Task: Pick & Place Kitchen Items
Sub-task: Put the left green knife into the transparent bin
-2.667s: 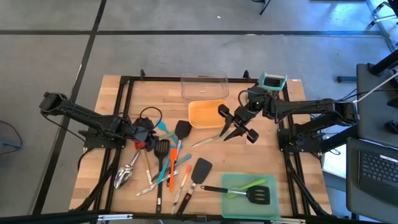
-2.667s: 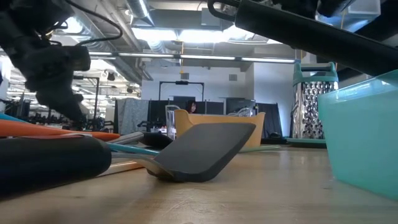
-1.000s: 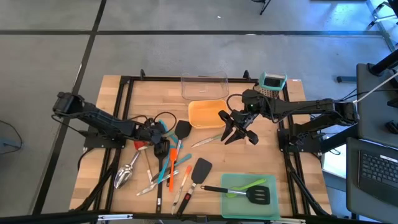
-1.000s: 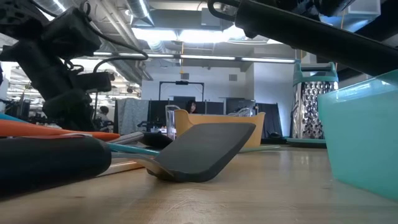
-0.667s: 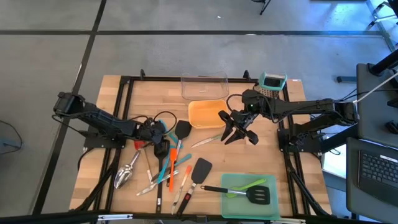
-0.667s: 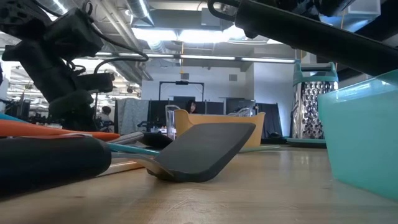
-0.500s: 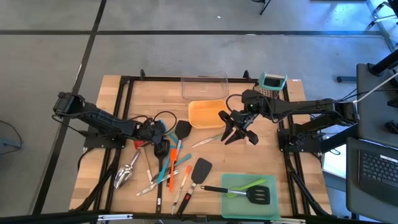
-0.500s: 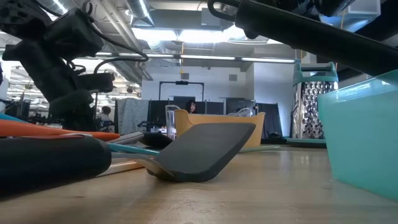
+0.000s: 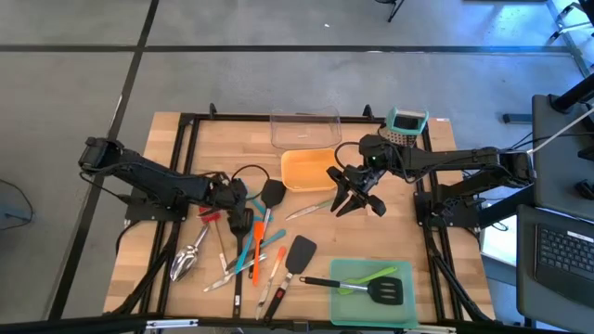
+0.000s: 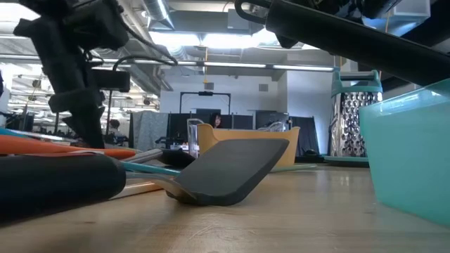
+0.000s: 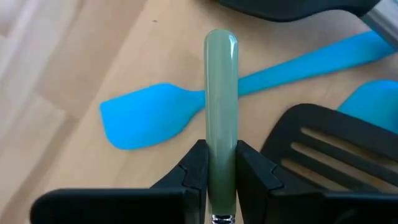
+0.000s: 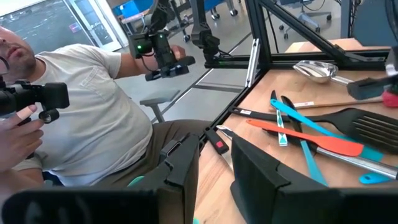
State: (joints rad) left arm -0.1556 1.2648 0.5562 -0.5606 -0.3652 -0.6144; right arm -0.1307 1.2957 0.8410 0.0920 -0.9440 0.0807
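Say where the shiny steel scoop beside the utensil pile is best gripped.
Take the steel scoop by its slim handle, from above: it lies flat, its bowl is wide. The left gripper is shut on a pale green handle.

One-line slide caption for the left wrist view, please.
Left claw shut on a pale green handle above a blue spatula.

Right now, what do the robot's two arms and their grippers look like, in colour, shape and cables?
Both arms are dark, slim and jointed. The left arm has a black cable looping near its wrist. The left gripper has two flat black fingers with angular tips. The right gripper is black too, its fingers broad and blocky.
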